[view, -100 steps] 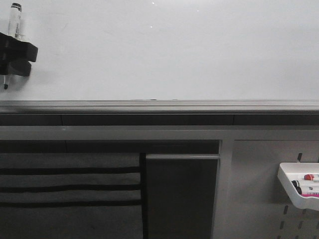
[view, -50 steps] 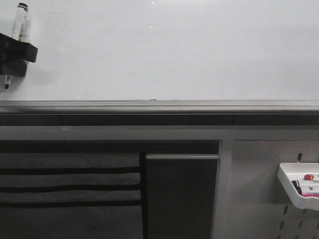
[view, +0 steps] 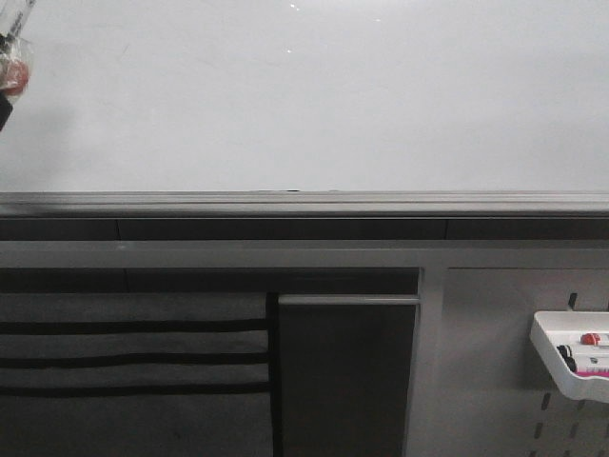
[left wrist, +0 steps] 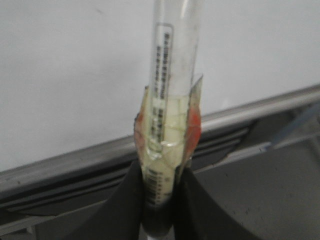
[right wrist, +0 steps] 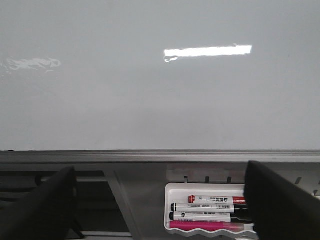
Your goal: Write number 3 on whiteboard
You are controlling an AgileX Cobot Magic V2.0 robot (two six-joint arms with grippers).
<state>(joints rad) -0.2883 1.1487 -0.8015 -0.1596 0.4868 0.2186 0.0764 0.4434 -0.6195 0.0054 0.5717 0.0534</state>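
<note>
The left gripper (left wrist: 159, 200) pinches a marker (left wrist: 170, 95), at 10 o'clock in the front view. The right gripper (right wrist: 160, 210) is spread before the blank whiteboard (view: 333, 95), its tray (right wrist: 175, 192) between the fingers.

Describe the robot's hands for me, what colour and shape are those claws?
Each is a two-fingered claw. The left gripper has smooth, matte black fingers that curve inward as they rise. The right gripper has broad black fingers with flat tops, blurred at the frame's edges. No cables, markings or arm sections show.
</note>
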